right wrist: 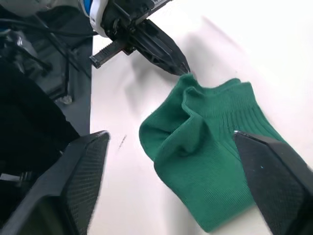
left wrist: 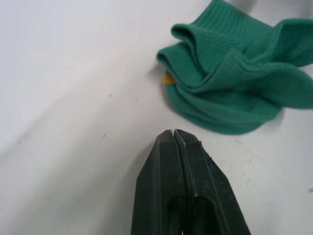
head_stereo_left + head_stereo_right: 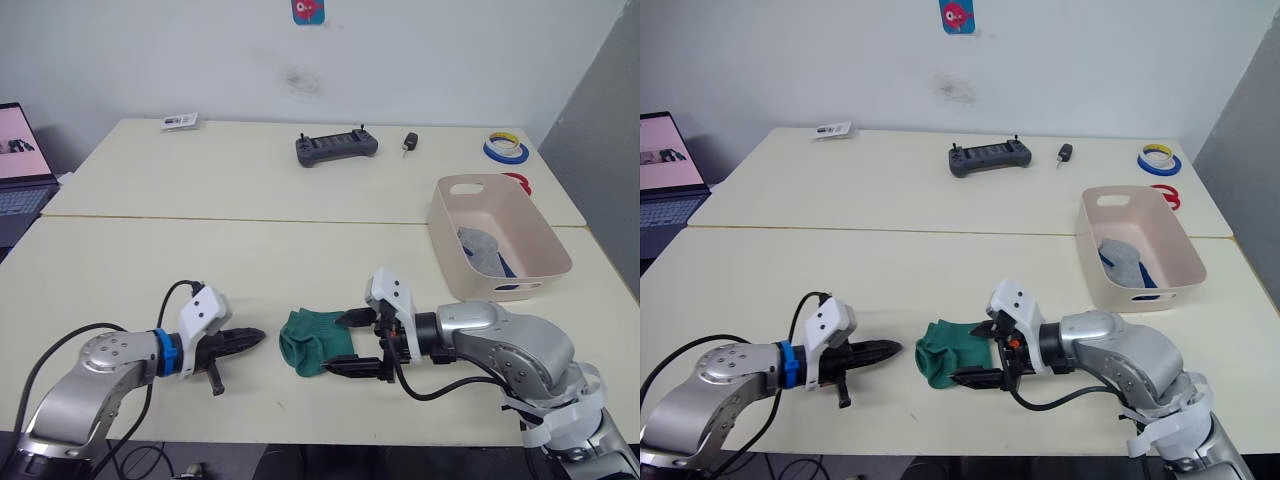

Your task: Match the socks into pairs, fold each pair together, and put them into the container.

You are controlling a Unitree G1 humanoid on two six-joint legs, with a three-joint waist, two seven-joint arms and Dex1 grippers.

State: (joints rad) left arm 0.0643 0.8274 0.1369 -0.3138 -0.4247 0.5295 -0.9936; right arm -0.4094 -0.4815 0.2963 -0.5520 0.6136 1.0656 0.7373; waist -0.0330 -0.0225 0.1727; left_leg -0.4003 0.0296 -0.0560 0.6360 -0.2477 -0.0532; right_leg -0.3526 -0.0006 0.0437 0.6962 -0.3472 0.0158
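Note:
A bundle of green socks (image 3: 310,340) lies on the table near the front edge; the left wrist view shows its folded cuffs (image 2: 230,93) and a bit of yellow stripe. My left gripper (image 3: 255,338) is shut and empty, its tip just left of the bundle, close to it. My right gripper (image 3: 342,343) is open, one finger on each side of the bundle's right end, and its fingers (image 1: 83,166) stand wide apart around the green fabric (image 1: 210,161). The pink container (image 3: 545,235) stands at the right with a grey sock (image 3: 480,245) and a blue sock (image 3: 507,265) inside.
At the back of the table lie a dark game controller (image 3: 336,147), a small black key fob (image 3: 409,142), tape rolls (image 3: 506,148) and a card (image 3: 180,122). A laptop (image 3: 20,160) sits off the far left.

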